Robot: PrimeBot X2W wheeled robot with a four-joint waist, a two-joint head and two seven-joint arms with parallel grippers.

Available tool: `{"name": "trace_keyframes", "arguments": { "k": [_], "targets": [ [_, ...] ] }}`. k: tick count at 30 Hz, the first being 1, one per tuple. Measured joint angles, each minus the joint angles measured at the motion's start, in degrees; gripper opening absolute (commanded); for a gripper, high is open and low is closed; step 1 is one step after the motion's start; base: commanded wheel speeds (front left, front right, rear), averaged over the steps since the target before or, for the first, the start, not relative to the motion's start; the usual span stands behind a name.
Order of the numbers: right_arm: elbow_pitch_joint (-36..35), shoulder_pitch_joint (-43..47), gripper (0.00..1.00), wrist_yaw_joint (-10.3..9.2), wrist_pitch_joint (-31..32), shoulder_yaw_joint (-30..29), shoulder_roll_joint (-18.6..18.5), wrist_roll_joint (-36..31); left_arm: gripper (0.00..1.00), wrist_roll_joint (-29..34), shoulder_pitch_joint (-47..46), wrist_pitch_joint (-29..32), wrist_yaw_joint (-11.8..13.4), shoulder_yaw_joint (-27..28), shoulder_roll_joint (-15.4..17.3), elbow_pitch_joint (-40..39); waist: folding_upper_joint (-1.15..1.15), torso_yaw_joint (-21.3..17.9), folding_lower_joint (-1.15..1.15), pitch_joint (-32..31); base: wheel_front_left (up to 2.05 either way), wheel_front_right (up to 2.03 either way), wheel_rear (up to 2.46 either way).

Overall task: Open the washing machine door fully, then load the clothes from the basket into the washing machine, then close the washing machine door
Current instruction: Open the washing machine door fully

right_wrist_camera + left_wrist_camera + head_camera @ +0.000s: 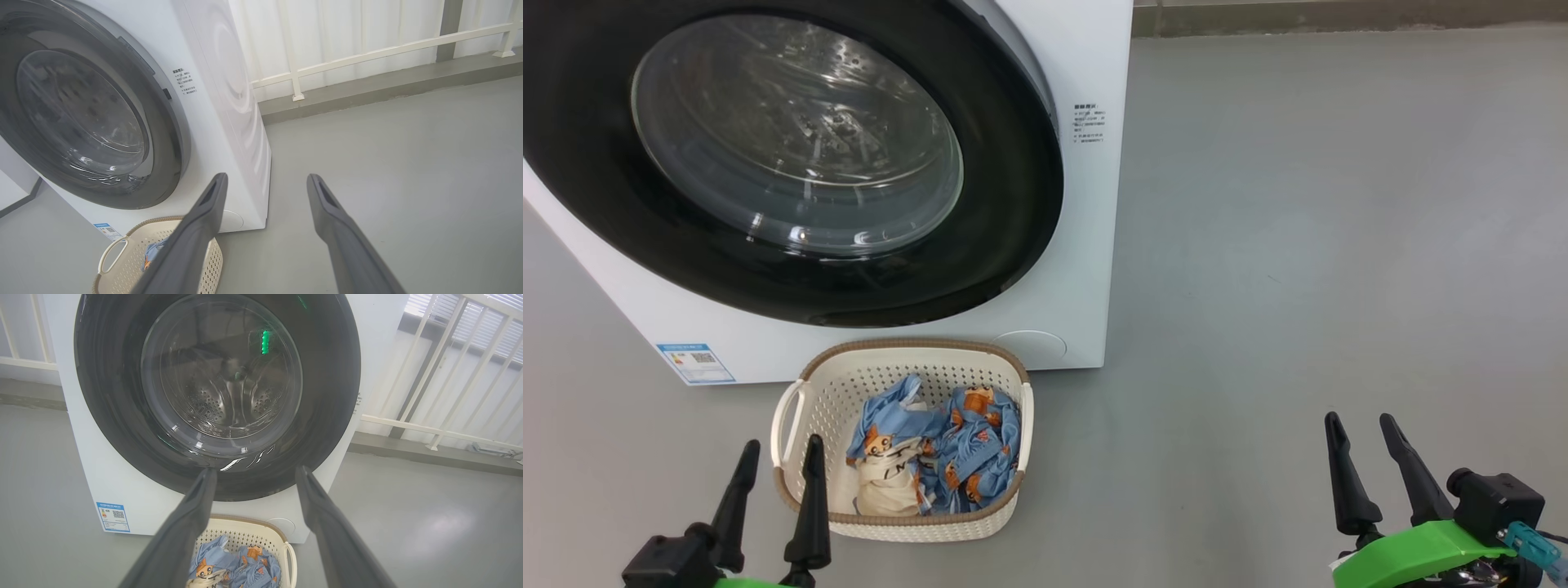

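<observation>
Grips nothing with left gripper (783, 445), spread wide just left of basket (907, 345), nor with right gripper (1359, 420), equally spread well to its right. Finds clothes (964, 449) heaped in basket and door (792, 155) shut just behind it on washer (1086, 286). Could slip off glossy door when pulling, or nudge basket aside while reaching over it.

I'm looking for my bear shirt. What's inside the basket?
Crumpled blue clothes with orange bears and a cream cloth lie in the basket. Anything beneath them is hidden.
</observation>
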Motion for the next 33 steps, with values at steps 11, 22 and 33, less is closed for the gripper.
{"name": "trace_keyframes", "arguments": {
  "k": [11, 22, 33],
  "targets": [
    [-0.2, -3.8, 0.00, 0.00, 0.0, 2.0, 0.2, 8.5, 1.00, -0.6, 0.3, 0.0, 0.0, -1.4, -1.0, 0.4, 0.00, 1.0, 0.00, -0.8, 0.00, 0.00, 0.00],
    [0.6, -15.4, 0.00, 0.00, 0.4, 5.5, -2.4, 45.9, 1.00, -1.5, 0.3, 0.0, 0.0, -3.4, -1.3, 1.0, 0.00, 3.4, 0.00, 0.2, 0.00, 0.00, 0.00],
    [1.5, -28.8, 0.00, -0.01, 11.6, 5.6, -10.5, 67.2, 1.00, -2.5, -2.7, 0.0, 0.0, -5.2, -1.7, 0.9, 0.00, 6.6, 0.00, 4.8, 0.00, 0.00, 0.00]
  ]
}}
